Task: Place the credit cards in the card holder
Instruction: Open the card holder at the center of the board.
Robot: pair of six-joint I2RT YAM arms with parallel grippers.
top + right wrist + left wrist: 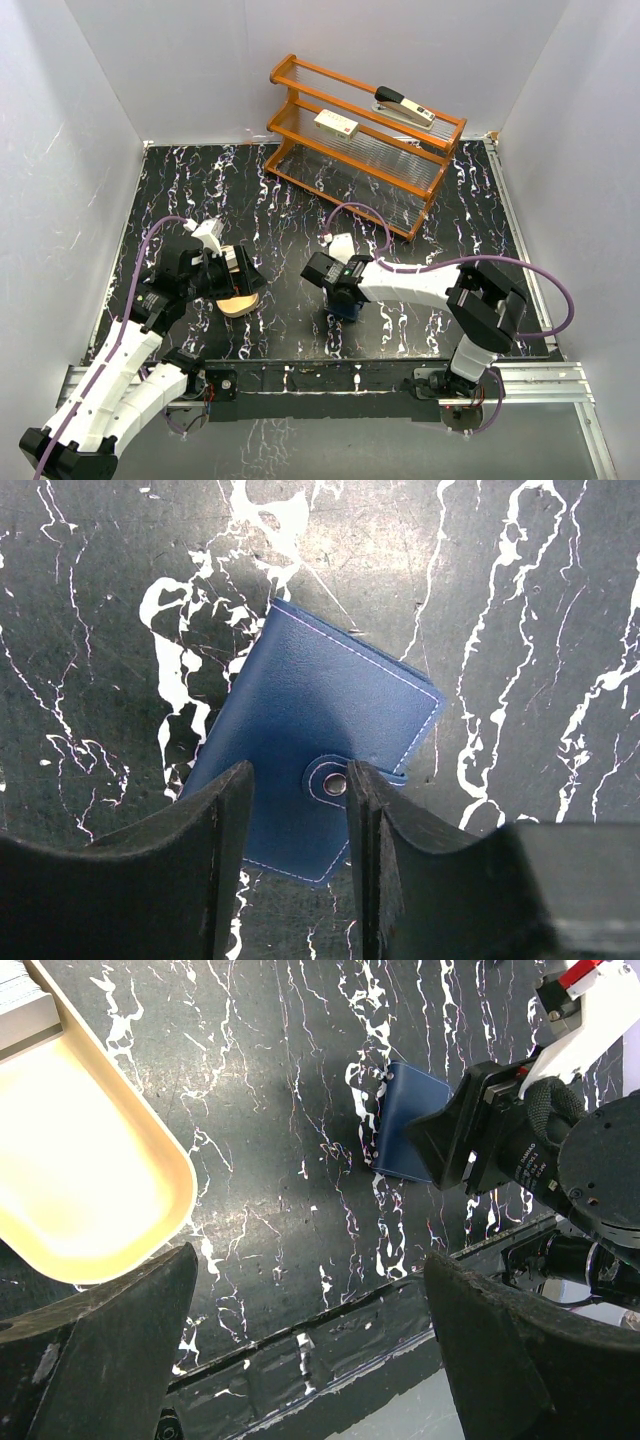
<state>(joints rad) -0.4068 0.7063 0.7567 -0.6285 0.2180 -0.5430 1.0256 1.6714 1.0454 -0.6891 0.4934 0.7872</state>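
The card holder (330, 695) is a navy wallet lying closed and flat on the black marbled table, its snap tab (335, 780) fastened. It also shows in the left wrist view (400, 1120) and, mostly hidden, under my right gripper in the top view (349, 315). My right gripper (300, 810) hovers low over it, jaws partly open and holding nothing, the snap tab between them. My left gripper (310, 1340) is wide open and empty beside the tan tray (90, 1190). A pale stack of credit cards (20, 1015) shows at the tray's far end.
An orange wire rack (365, 140) stands at the back with a stapler (405, 108) on top and a cream box with a red label (336, 124) on its middle shelf. White walls enclose the table. The table's front edge (330, 1310) shows between my left gripper's fingers in the left wrist view.
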